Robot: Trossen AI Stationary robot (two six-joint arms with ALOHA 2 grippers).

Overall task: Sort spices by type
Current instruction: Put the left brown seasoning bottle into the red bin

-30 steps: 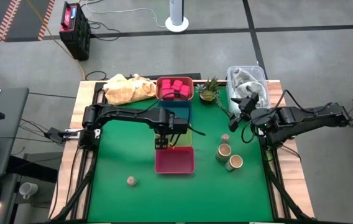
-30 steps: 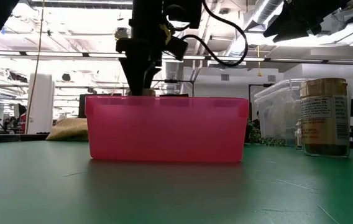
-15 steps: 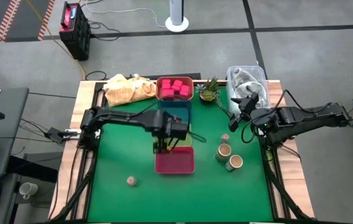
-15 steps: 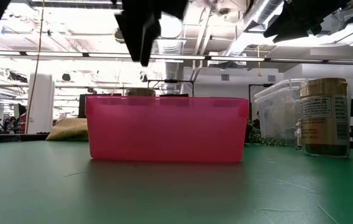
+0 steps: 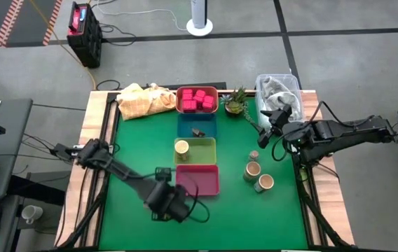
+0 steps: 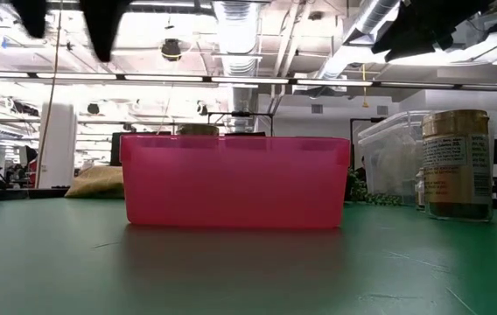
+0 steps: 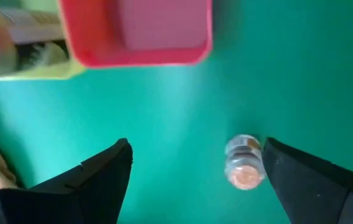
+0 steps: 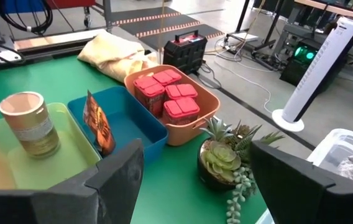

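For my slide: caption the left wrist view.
Open left gripper above small round copper-lidded jar on green mat, near pink tray.

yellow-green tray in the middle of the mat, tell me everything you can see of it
The shallow yellow-green plastic tray is rectangular with rounded corners and lies flat on the green mat. It sits between the blue tray and the pink tray, edges apparently touching. One tan cylinder with a cream top stands upright in its left half; the rest is bare.

Two dark, slender jointed arms — matte black links, with thin black cables looping loose beside the wrists. Left gripper (image 7: 192, 171) and right gripper (image 8: 195, 171) — broad, black, wedge-shaped fingers with flat faces.
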